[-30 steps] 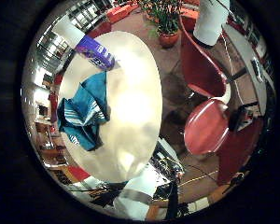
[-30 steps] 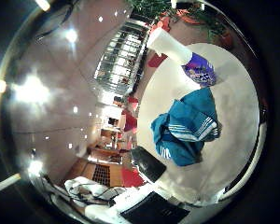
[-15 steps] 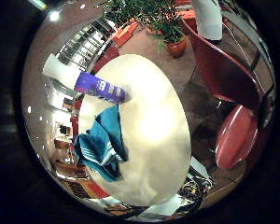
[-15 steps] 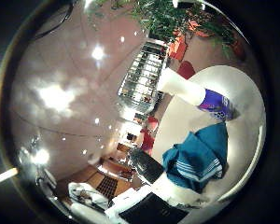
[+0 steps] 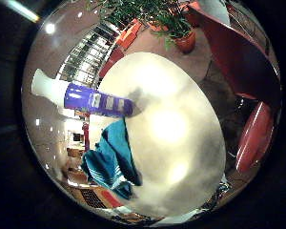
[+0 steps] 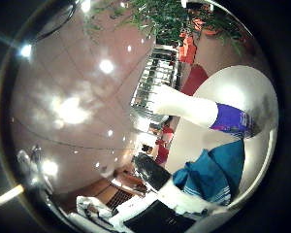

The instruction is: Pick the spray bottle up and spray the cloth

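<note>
A spray bottle [image 5: 91, 98] with a blue-purple label and a white top stands on a round pale table [image 5: 176, 129]; it also shows in the right thumb side palm view [image 6: 209, 110]. A teal cloth with white stripes [image 5: 112, 162] lies crumpled on the table beside the bottle; it shows in the right thumb side palm view too [image 6: 215, 172]. The palm faces the bottle and cloth from close by. A part of my right hand [image 6: 155, 199], white and black, shows at the edge of the right thumb side palm view; its fingers do not show.
Red chairs [image 5: 246, 67] stand beside the table. A potted plant [image 5: 178, 29] stands on the floor beyond it. A metal rack [image 6: 157, 76] stands behind the bottle. Ceiling lights show above.
The whole picture has shifted in both views: the camera has moved closer to the bottle, which now looks larger. The bottle and cloth have not moved on the table.
</note>
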`<state>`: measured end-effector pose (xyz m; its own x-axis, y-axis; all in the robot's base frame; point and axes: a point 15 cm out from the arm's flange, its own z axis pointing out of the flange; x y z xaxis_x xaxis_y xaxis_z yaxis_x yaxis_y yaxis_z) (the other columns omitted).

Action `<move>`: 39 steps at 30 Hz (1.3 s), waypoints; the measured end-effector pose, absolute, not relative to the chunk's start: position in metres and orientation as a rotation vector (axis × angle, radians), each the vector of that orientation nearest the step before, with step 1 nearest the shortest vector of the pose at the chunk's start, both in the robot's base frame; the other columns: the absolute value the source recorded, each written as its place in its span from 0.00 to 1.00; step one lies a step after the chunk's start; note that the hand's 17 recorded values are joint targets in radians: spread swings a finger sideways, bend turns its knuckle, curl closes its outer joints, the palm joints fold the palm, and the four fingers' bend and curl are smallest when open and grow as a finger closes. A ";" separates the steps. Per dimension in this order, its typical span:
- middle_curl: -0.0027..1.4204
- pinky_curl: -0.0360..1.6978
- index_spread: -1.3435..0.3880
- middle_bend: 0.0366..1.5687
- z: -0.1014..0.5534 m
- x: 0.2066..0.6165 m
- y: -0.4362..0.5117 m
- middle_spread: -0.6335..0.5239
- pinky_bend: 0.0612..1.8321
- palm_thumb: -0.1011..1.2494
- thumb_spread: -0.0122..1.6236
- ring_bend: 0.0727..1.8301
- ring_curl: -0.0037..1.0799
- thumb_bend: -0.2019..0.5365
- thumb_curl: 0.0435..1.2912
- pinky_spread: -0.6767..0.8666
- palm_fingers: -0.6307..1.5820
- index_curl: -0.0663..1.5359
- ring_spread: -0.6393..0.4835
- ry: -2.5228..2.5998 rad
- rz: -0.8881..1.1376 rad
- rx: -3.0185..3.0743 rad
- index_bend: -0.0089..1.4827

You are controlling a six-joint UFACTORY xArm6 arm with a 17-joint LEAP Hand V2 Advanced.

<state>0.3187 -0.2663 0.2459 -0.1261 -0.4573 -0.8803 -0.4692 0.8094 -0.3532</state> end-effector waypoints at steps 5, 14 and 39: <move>0.24 0.19 0.73 0.14 0.241 0.341 -0.260 0.74 0.20 0.42 0.64 0.21 0.24 0.24 0.19 0.67 0.33 0.20 0.77 1.741 0.037 -0.737 0.11; 0.25 0.19 0.74 0.14 0.240 0.378 -0.226 0.74 0.19 0.42 0.64 0.21 0.24 0.24 0.19 0.67 0.34 0.21 0.77 1.716 0.091 -0.810 0.11; 0.52 0.43 0.63 0.82 0.282 0.452 -0.140 0.45 0.68 0.88 0.57 0.72 0.59 0.25 0.43 0.29 0.81 0.53 0.39 1.645 0.177 -0.874 0.72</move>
<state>0.4523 -0.1403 0.2824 -0.0128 -0.4414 -0.8972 -0.6223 0.7058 -0.3384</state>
